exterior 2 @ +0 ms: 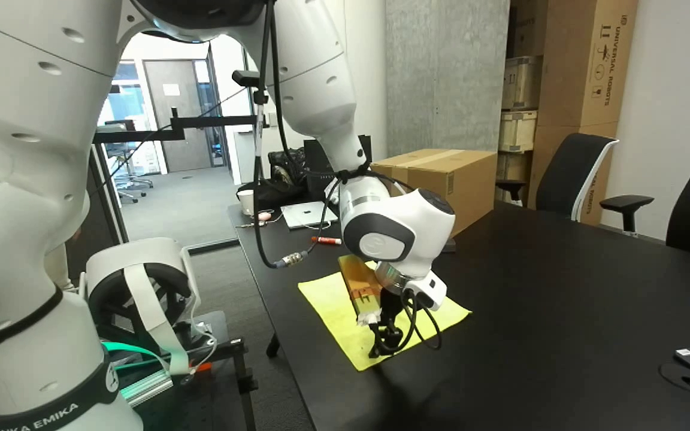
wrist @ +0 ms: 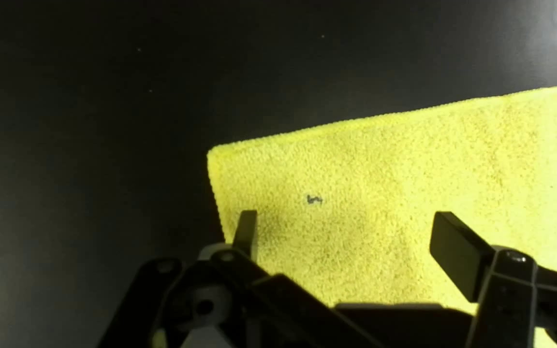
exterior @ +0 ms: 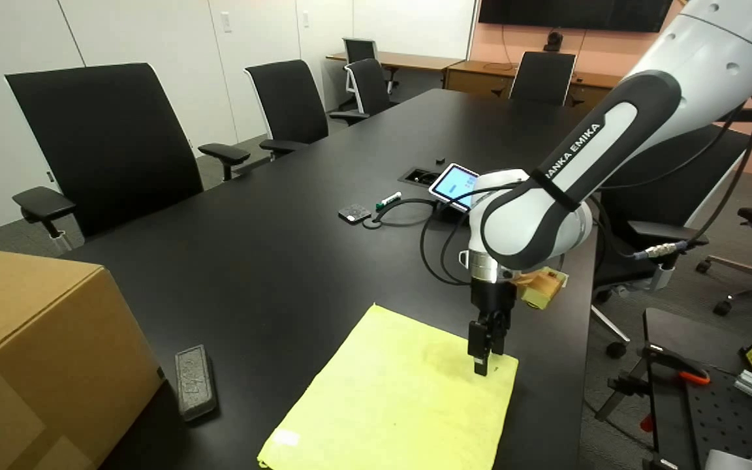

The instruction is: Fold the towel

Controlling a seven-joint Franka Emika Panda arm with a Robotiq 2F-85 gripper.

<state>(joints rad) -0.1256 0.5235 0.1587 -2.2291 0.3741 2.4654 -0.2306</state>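
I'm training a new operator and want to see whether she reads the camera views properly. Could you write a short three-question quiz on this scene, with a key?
1. Multiple choice. In the wrist view, how is the hand set over the towel?
A) Open
B) Closed, pinching a fold
C) Hidden from view

2. True or false: the towel is rolled into a tight bundle.

3. Fill in the gap: in an exterior view, the dark grey block lies between the towel and the ____.

Key
1: A, open.
2: False; it lies spread out on the table.
3: cardboard box.
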